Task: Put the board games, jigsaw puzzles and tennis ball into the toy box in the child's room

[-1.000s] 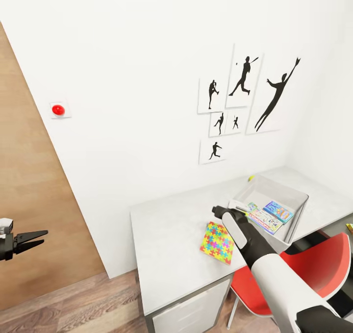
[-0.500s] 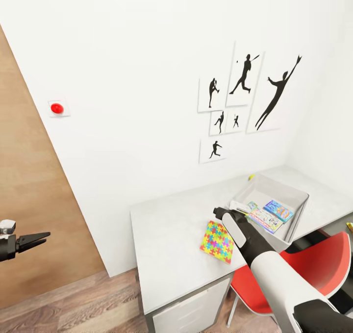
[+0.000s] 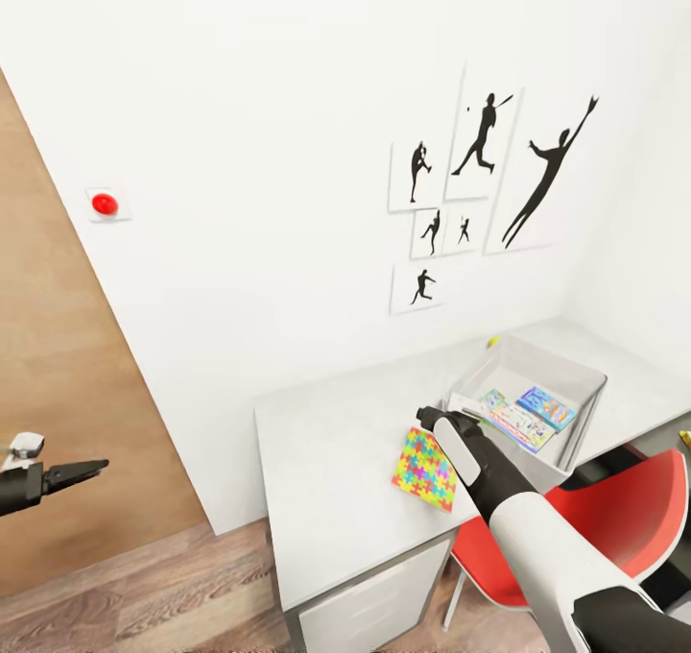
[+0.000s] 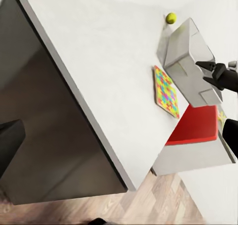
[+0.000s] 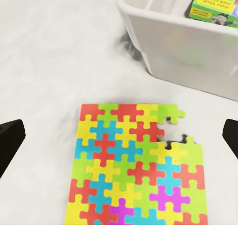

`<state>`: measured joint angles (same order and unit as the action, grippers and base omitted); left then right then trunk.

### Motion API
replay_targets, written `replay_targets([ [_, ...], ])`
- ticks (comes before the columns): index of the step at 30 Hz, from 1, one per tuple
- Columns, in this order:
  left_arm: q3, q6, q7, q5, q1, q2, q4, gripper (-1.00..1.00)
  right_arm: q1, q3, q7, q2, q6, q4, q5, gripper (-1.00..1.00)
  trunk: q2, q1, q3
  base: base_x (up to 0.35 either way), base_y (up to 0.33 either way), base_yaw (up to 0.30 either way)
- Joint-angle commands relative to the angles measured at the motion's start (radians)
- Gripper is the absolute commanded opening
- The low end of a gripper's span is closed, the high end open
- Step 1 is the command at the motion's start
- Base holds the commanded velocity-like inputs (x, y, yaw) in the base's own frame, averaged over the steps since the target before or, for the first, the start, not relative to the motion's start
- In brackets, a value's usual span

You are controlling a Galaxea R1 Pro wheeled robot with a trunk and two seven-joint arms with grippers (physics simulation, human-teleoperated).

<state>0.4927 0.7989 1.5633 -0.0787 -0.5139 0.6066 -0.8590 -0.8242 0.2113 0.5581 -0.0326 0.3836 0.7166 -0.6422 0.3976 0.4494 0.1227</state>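
Note:
A jigsaw puzzle (image 3: 425,469) (image 5: 135,164) lies flat on the pale table (image 3: 326,480) (image 4: 99,61), just beside the toy box (image 3: 579,439) (image 5: 183,41). The light-grey box holds a blue board game (image 3: 547,406), a white busy-covered one (image 3: 518,429) and a green-edged one (image 5: 218,4). Behind the box, near the wall, rests the tennis ball (image 3: 492,342) (image 4: 171,18). My right gripper (image 3: 425,413) (image 4: 208,69) hovers open just above the puzzle, its dark fingertips (image 5: 10,140) spread to either side of it. My left gripper (image 3: 86,468) hangs open and empty off the table's left end, in front of the wooden door.
A red chair (image 3: 624,519) is tucked under the table by my right arm. White drawers (image 3: 374,605) sit under the table's near end. A wooden door (image 3: 58,365) and a red wall button (image 3: 104,205) are at the left. Framed silhouettes (image 3: 480,182) hang above the table.
The head view has shifted slightly. My left gripper has crept to the right in the picture. The right gripper stays over the puzzle, which has not moved.

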Motion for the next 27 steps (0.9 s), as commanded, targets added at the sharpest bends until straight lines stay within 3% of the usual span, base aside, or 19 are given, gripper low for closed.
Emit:
replay_targets([
  [1,-0.011,0.009,0.008,-0.008,-0.001,-0.004,-0.006,1.0,-0.001,0.004,0.008,0.001,0.003,0.001,-0.007,1.0,0.002,0.001,0.004,0.0,0.0,0.0],
  [5,-0.093,0.008,0.008,-0.005,0.0,-0.038,-0.05,1.0,-0.001,0.004,0.008,0.001,0.003,0.001,-0.007,1.0,0.002,0.001,0.01,0.0,0.0,0.0],
  [8,-0.122,0.01,0.008,-0.005,0.0,-0.059,-0.078,1.0,-0.001,0.003,0.008,0.001,0.003,0.002,-0.007,1.0,0.002,0.001,0.015,0.0,0.0,0.0],
  [16,-0.195,0.037,0.008,-0.016,-0.006,-0.193,-0.158,1.0,-0.001,0.004,0.008,0.003,0.003,0.008,-0.007,1.0,0.002,0.001,0.028,0.0,0.0,0.0],
  [20,-0.205,0.04,0.008,-0.018,-0.01,-0.21,-0.189,1.0,-0.001,0.004,0.008,0.006,0.003,0.01,-0.007,1.0,0.002,0.001,0.035,0.0,0.0,0.0],
  [27,-0.2,0.04,0.008,-0.019,-0.012,-0.208,-0.214,1.0,-0.002,0.004,0.009,0.006,0.0,0.01,-0.007,1.0,0.002,0.001,0.046,0.0,0.0,0.0],
])
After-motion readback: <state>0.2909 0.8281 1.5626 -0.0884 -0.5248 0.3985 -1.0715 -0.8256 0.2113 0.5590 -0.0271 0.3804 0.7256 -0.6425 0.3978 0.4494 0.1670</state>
